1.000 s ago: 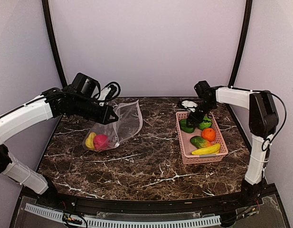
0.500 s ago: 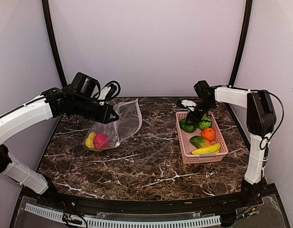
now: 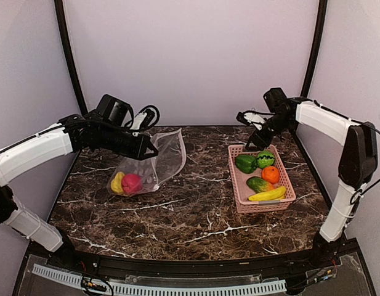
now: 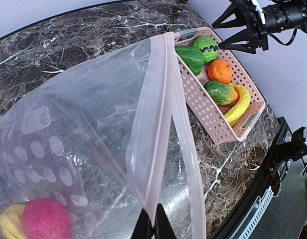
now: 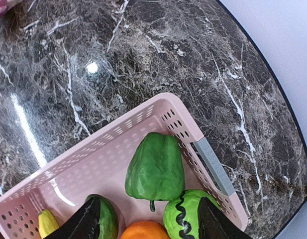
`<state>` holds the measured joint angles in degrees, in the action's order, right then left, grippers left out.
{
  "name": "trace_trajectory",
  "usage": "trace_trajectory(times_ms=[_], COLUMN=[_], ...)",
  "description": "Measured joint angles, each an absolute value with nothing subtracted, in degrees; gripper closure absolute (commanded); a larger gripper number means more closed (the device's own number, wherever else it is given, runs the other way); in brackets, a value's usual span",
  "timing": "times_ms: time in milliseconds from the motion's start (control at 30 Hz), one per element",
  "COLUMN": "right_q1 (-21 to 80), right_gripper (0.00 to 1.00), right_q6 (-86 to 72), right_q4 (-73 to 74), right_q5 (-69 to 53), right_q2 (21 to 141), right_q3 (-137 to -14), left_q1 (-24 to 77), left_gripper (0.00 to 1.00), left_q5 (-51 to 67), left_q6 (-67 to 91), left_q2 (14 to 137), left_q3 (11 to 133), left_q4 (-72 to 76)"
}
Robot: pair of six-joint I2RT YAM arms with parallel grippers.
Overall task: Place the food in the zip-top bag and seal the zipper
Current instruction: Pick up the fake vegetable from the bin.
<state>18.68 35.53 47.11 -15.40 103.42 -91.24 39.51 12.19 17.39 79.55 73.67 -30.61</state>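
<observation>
Clear zip-top bag [image 3: 165,154] veils two fruits [image 3: 132,183].

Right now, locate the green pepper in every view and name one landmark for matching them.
Top external: green pepper right of centre, in the far left corner of the basket.
Left wrist: green pepper upper middle, at the basket's far end.
Right wrist: green pepper lower centre, near the basket's corner.
Shared landmark: pink basket, which holds it in all three.

Bare table [image 3: 196,209] is seen between zip-top bag [image 3: 168,157] and basket [image 3: 234,185]; the food [image 3: 270,174] is hemmed by basket walls, open above.
</observation>
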Motion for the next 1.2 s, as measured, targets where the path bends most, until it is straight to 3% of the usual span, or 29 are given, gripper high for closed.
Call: trace_trajectory(times_ms=[133, 267, 633, 900, 1200], right_q1=[18.68, 18.65, 18.22, 18.2, 18.2], right_gripper=[0.18, 0.14, 0.14, 0.23, 0.21], right_q6=[34.54, 32.64, 29.28, 28.21, 27.05], right_q4=[47.97, 48.58, 49.98, 49.84, 50.89], right_q5=[-15.49, -14.02, -11.46, -11.0, -12.12], right_q2=[103.33, 108.53, 116.88, 119.52, 120.01], right_q3=[-91.7, -91.88, -95.48, -96.14, -96.66], left_q1=[39.51, 39.51, 39.51, 39.51, 39.51], left_gripper=[0.99, 0.99, 0.99, 0.99, 0.99], left_q5=[12.93, 13.13, 13.08, 13.13, 13.32], left_q6=[17.76, 17.93, 18.04, 18.02, 18.02], left_q2=[80.75, 80.97, 80.97, 80.99, 81.01], left_q3=[73.67, 73.67, 73.65, 73.3, 73.28], left_q4=[-29.89, -29.8, -29.58, -29.17, -28.91])
